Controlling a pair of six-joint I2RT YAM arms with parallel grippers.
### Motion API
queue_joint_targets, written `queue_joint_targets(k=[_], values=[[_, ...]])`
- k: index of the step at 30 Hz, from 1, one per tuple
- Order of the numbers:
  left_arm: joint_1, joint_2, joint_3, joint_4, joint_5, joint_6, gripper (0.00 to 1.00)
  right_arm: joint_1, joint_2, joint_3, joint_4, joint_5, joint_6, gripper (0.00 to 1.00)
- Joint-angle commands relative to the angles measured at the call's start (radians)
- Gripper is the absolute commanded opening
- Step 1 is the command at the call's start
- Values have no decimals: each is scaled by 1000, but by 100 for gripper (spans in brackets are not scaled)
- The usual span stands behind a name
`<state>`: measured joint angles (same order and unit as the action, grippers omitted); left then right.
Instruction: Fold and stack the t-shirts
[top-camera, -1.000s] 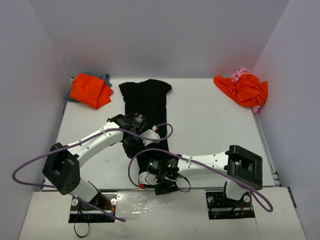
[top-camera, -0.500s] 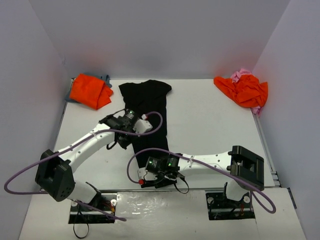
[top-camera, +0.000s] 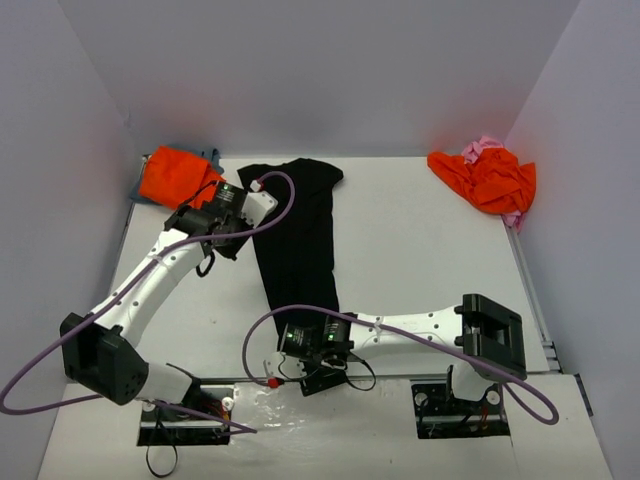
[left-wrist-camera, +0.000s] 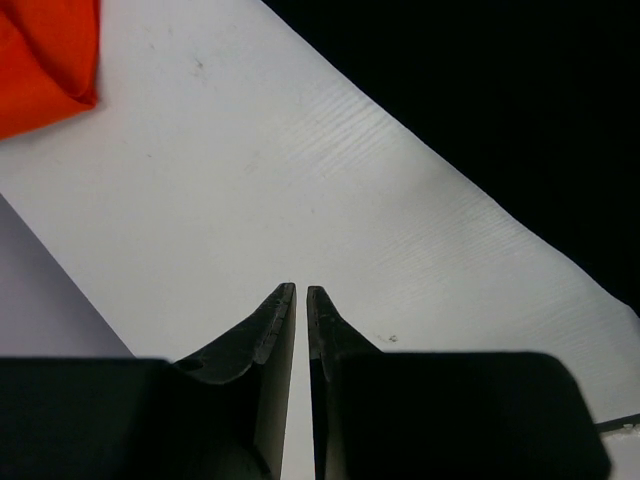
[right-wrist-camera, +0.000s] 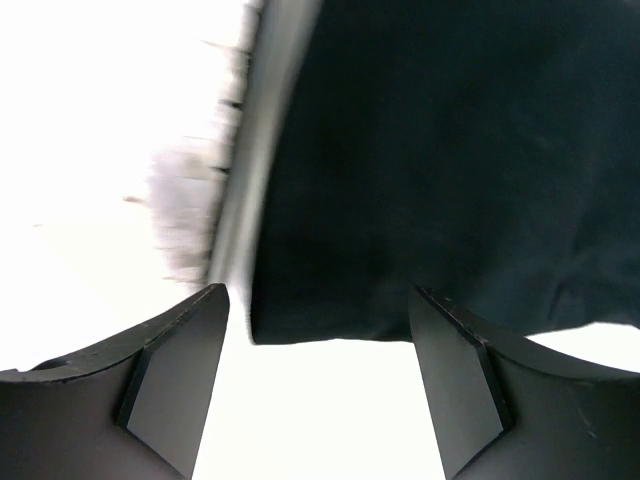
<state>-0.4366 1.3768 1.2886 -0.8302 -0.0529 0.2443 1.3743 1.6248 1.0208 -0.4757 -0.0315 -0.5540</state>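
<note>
Down the middle-left of the table lies the black shirt, narrowed to a long strip. Its collar end is toward the far edge and its hem end toward the near edge, w/ the sides apparently folded in.

The left claw is pinched together w/ nothing in it. It hangs over bare table just beside the strip's left edge, near the collar end. The right claw is at the near end, fingers wide apart, w/ the hem of the strip showing btwn them in the wrist view. Can't tell whether it touches the cloth; no grip yet.

Other shirts sit in the far corners:
- Far left: an orange shirt, roughly folded by the look of it, on top of a blue-grey shirt.
- Far right: a second orange shirt, crumpled over a pink shirt.

Step in hand, as I read it: lengthwise fold done, crosswise fold coming up. The next move prob. needs the right claw to drop and close on the hem. The left would open and either take that end's other corner or pin the middle. Then the hem goes toward the collar w/o dragging the strip askew, and the packet goes to the far-left pile. The far-right pair looks untouched, so the job is well short of done.
</note>
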Motion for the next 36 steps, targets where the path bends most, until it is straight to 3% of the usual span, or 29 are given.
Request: queue_joint_targets(k=[1,5,12,20,28,36], values=[[24,23,113,-10,-36,17,8,9,-3,115,-108,-92,19,70],[48,39,100,20,-25,6,8,17,-14,131,-76,-1,9,70],[59,56,102,20,-22,7,8,90,59,101,-24,-95,12,70],[61,57,96,33,-10,0,8,94,126,110,14,-114,-15,70],[62,47,74,50,-2,4,8,-5,167,176,38,-16,-75,70],[64,45,59,65,1,3,9,-47,212,183,70,-69,-65,70]])
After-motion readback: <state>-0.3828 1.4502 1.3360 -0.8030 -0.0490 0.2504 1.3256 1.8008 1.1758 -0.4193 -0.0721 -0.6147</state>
